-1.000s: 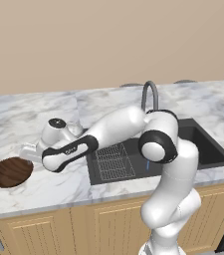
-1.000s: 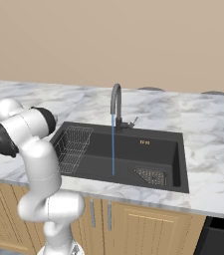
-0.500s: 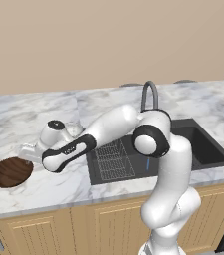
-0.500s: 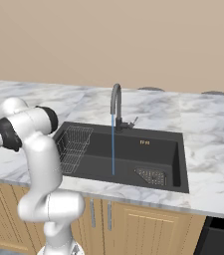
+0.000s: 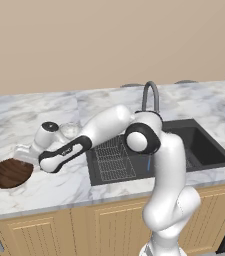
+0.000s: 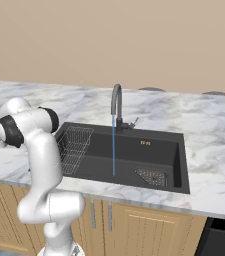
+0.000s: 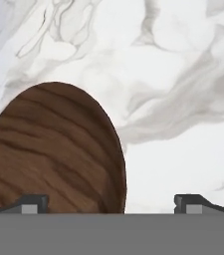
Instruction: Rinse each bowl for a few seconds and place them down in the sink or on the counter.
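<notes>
We are over the left stretch of the counter (image 5: 44,187) now, and the gripper (image 7: 111,203) hangs with its fingers spread as wide as they go, holding nothing; the near rim of the wooden bowl (image 7: 49,149) sits between them, closer to the right tip. That bowl rests on the marble well left of the sink (image 5: 204,150), and in the left base view we see it as a dark oval (image 5: 10,173) just beside the hand. We judge it stiff and fairly light, shallow and wide, so the body will not fit between the fingers; the rim is the place to pinch, one finger inside and one outside. A smooth finish may slip once wet, so a firm, square bite looks wise. The speckled bowl (image 5: 70,130) stands further back on the counter, partly behind the forearm, and its shape is hard to read. The faucet (image 6: 116,105) runs a thin blue stream into the basin. How high the fingertips stand above the rim we cannot tell, and the bowl's lower edge is cut off in the hand view.
</notes>
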